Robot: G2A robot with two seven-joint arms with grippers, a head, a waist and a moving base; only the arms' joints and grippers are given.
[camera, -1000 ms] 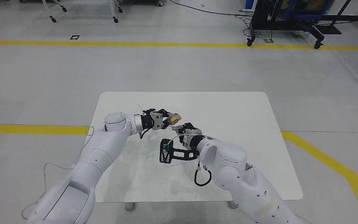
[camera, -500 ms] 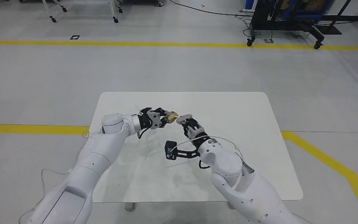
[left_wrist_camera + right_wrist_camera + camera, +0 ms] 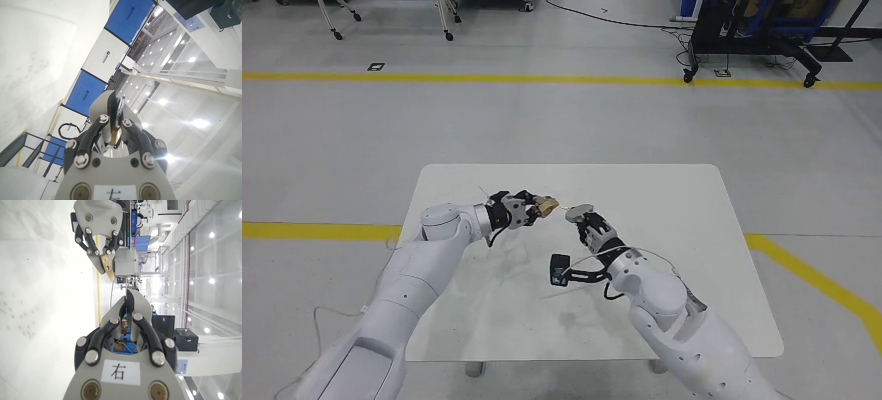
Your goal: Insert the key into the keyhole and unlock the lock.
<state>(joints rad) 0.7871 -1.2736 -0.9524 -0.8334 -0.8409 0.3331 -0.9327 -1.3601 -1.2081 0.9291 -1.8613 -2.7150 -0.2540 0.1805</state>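
1. Top view: holds the brass lock [image 3: 549, 206] in the clenched left end effector [image 3: 535, 207] above the white tabletop [image 3: 672, 200]; points the right end effector [image 3: 578, 212] at it from just beside, not touching.
2. Left wrist view: pinches the lock's brass body, silver shackle [image 3: 122, 103] up near the tips.
3. Right wrist view: grips the thin key [image 3: 126, 290] edge-on in the clamped right end effector; faces the keyhole [image 3: 108, 267], key outside it.

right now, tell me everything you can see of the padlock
The padlock is small, with a brass-looking body and a silvery shackle. The left tool is shut on it and holds it tilted in the air above the white table. Its keyhole, in the end face, is empty and faces the right wrist camera. Nothing else touches it.
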